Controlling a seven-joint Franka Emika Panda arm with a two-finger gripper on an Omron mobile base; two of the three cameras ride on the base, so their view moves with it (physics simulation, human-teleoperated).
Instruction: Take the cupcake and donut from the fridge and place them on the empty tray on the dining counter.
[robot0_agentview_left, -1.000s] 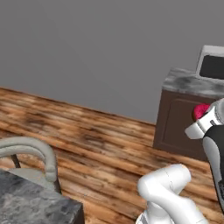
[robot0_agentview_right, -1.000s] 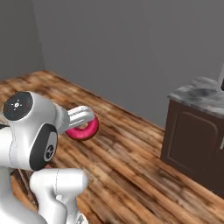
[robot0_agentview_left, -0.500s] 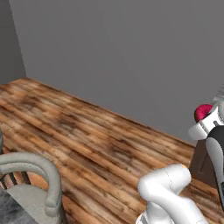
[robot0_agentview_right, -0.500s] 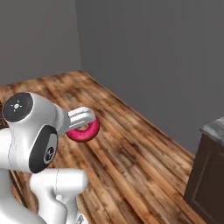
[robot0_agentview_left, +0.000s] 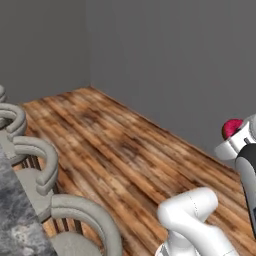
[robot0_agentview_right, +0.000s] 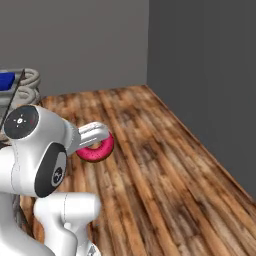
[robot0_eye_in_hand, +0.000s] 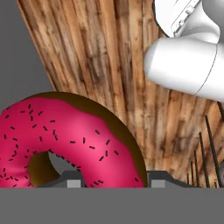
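Donut (robot0_agentview_right: 96, 150) — gripped by claw (robot0_agentview_right: 100, 137) — sprinkles in hand view.

The base has turned, so both base views have swung: the dark cabinet with its stone top has left them, a room corner has come in, and grey chairs (robot0_agentview_left: 35, 165) beside the worktop (robot0_agentview_left: 17, 212) now line the left.
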